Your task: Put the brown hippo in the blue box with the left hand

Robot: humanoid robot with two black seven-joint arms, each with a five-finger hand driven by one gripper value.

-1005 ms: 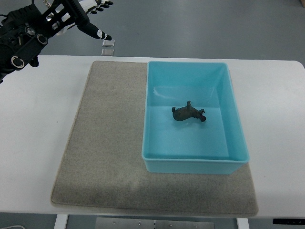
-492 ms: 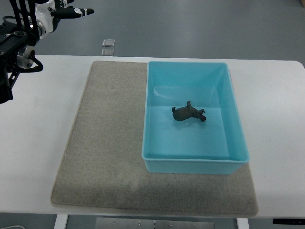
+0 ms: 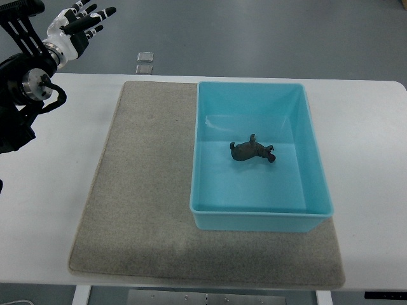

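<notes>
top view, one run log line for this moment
small brown toy hippo: lying inside blue plastic box | left hand: open, empty, top-left, clear of box | right hand: not in view

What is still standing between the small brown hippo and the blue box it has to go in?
Nothing visible. The small brown toy hippo already lies on its side on the floor of the light blue plastic box. The left hand is open at the top-left corner, holding nothing.

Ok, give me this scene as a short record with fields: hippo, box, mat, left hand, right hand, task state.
hippo: brown hippo, lying on its side inside the box
box: blue box, on the mat's right part
mat: grey mat on white table
left hand: left hand, far left corner, fingers spread, empty
right hand: not in view
task state: hippo in box
</notes>
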